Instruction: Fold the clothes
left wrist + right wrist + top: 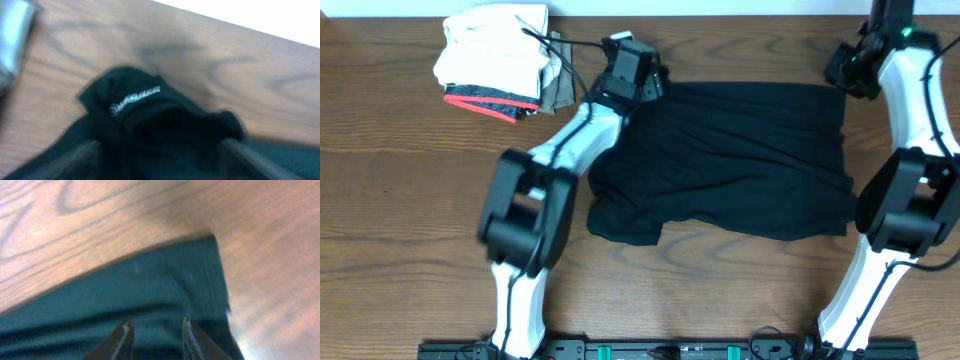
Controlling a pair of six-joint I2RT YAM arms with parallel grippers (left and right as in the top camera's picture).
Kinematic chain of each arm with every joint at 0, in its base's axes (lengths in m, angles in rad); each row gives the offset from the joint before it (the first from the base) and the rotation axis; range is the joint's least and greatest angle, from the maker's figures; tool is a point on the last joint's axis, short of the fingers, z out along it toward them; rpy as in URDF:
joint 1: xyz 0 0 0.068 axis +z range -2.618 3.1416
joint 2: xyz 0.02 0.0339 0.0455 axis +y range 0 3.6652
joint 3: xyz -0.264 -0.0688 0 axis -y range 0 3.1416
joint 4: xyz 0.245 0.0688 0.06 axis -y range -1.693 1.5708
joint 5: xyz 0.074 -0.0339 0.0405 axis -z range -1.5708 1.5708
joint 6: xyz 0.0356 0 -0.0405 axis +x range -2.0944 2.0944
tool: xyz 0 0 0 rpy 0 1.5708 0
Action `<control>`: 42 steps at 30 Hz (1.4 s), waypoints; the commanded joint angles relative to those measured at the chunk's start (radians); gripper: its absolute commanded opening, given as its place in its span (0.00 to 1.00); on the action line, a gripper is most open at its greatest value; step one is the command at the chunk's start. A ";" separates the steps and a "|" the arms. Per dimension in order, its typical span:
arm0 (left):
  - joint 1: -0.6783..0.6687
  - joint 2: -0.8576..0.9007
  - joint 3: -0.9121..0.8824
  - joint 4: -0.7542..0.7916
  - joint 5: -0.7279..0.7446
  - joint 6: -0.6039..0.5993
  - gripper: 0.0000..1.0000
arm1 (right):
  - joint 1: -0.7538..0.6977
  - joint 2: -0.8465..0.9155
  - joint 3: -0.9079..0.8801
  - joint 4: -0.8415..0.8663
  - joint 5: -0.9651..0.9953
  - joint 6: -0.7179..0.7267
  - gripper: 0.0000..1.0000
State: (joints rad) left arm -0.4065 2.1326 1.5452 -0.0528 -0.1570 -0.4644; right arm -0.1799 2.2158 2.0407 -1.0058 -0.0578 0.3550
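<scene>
At the near edge both arm bases are sitting, one on each side of the shirt [720,160], which is lying spread across the middle of the table [400,220], looking partly folded and rumpled along its near-left side. Further back, the left gripper [632,68] is hovering over the shirt's far-left corner at the collar, its jaws standing wide apart and gripping nothing. The right gripper [155,332] is sitting over the far-right corner, jaws parted only a little, with cloth under them but nothing looking pinched. Farthest back on the left, a folded stack [495,55] is lying near the left gripper. This is looking like a release along the far edge, so both claws should be lifting straight up clear of the cloth before travelling, or they'll be dragging the edge out of line. The bunched near-left part is probably needing smoothing next. Overhead is giving the whole outline and both arms but no jaw detail. Left wrist is showing the white logo [135,99] at the collar, blurred. Right wrist is showing the corner lying flat on the wood, though tinting it teal.
</scene>
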 commanded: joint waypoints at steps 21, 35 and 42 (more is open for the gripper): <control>0.006 -0.757 0.021 -1.141 -0.008 -0.245 0.98 | 0.002 -0.174 0.235 -0.693 -0.055 0.040 0.99; -0.017 -0.853 -0.297 -1.151 0.133 -0.274 0.98 | 0.013 -0.629 -0.408 -0.589 0.121 0.172 0.99; -0.016 -0.850 -0.582 -0.866 0.247 -0.274 0.98 | 0.013 -0.724 -0.724 -0.445 0.086 0.172 0.99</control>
State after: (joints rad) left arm -0.4217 1.2819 1.0298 -0.9607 0.0414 -0.7334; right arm -0.1726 1.5196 1.3911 -1.4677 0.0334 0.5083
